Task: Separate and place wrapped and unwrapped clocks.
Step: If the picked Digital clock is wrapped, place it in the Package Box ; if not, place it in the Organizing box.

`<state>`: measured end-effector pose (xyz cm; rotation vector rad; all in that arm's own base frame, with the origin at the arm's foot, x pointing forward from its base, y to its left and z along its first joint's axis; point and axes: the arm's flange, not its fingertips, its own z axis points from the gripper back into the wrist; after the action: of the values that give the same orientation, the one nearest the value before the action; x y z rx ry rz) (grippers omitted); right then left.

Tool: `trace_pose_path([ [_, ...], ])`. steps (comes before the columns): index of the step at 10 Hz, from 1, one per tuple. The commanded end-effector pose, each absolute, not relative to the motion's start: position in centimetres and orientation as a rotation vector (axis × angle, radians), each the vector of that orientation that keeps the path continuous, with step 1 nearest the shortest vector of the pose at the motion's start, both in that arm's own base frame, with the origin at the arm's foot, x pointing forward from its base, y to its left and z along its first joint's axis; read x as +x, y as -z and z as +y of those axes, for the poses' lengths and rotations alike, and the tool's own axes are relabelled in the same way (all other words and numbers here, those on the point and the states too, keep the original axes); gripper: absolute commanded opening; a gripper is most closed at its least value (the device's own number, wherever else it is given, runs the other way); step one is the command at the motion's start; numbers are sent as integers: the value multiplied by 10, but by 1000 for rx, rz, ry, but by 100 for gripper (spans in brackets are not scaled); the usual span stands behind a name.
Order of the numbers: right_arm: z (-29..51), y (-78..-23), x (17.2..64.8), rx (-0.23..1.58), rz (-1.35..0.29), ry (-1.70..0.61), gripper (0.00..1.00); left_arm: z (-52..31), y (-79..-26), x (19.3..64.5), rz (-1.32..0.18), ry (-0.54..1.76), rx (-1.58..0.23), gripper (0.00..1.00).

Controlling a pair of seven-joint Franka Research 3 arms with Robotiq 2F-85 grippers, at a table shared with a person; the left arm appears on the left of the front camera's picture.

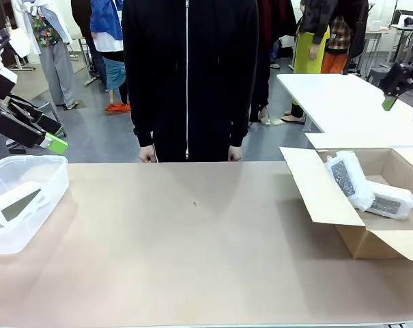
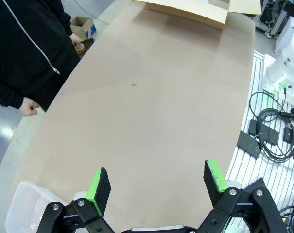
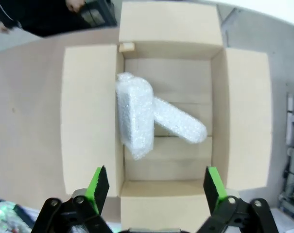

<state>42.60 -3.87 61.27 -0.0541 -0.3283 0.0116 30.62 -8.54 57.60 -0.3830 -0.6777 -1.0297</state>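
Note:
Two clocks wrapped in bubble wrap (image 1: 349, 179) (image 1: 392, 199) lie inside the open cardboard box (image 1: 315, 195) at the table's right; one leans over the other. In the right wrist view these wrapped clocks (image 3: 134, 114) (image 3: 181, 120) are straight below my right gripper (image 3: 154, 187), which hangs open and empty above the box (image 3: 91, 111). The bare clock (image 1: 18, 203) rests in the clear plastic bin (image 1: 46, 171) at the left. My left gripper (image 1: 56, 135) is raised behind the bin, open with nothing between its fingers (image 2: 99, 188). My right gripper (image 1: 392, 96) is high at the right edge.
A person in a black zip jacket stands at the far edge, hands (image 1: 147, 154) (image 1: 235, 154) low at the table. The brown tabletop (image 1: 192, 246) lies bare between bin and box. Cables and an aluminium frame (image 2: 268, 141) run along my side.

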Motion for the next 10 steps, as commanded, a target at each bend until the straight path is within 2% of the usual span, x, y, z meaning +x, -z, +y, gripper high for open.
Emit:
trace_pose_path([
  [1,-42,-619,421,-42,-356,-5,100,-85,-576,306,-680,1029,-387,100],
  [10,-42,-619,421,-42,-356,-5,100,-85,-576,306,-680,1029,-387,100],
])
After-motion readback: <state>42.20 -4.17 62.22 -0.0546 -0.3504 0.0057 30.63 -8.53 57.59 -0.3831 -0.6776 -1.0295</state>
